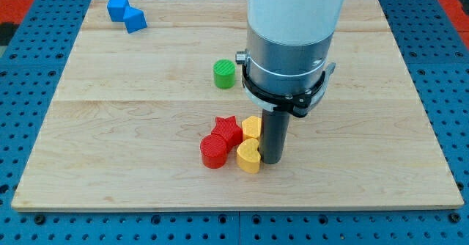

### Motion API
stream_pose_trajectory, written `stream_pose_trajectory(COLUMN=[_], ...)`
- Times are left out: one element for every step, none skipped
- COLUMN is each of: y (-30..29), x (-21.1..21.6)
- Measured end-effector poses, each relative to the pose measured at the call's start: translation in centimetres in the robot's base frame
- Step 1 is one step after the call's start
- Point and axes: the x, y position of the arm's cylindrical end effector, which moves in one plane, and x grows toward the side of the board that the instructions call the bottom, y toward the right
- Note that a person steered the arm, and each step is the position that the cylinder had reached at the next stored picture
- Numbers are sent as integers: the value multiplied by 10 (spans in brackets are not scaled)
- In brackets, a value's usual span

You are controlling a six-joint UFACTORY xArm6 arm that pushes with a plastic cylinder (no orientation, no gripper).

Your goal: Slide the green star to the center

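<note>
Nearest the view's bottom is a tight cluster on the bench [88, 179]: red cylinder [214, 151] and yellow heart [249, 155] in front, red star [228, 129] and a second yellow block [252, 127] just behind them. Its shape is unclear.

My tip [271, 161] sits right against the yellow heart's right-hand side, touching or nearly so. There is no hand on this rig, just the bare rod, so there is nothing to open or close and nothing is held.

Further up, a green block [225, 74] stands alone, left of the arm housing [293, 25]. It reads as round, a cylinder, not a star. At the view's top left are two blue blocks [117, 8] [135, 20], touching each other.

The green star is not visible anywhere. My guess is it's hidden behind the arm's body, toward the view's top right, but I cannot confirm that.

Step in hand, as I judge it: still approach — no contact with the target, and the tip is parked at the wrong cluster.

Next move: back the tip off to the right of the heart without dragging it, swing round the yellow pair, then get behind the star on its far side and push toward the bench centre — roughly the open wood above the red star. Risk: clipping the green cylinder en route.
</note>
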Motion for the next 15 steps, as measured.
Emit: stream_pose_trajectory(y=[12, 23, 34, 47, 58, 70, 82, 91, 99, 108, 111, 112, 124, 159, 185], x=[0, 0, 0, 0, 0, 0, 0, 0, 0, 0, 0, -8, -15, -35, -62])
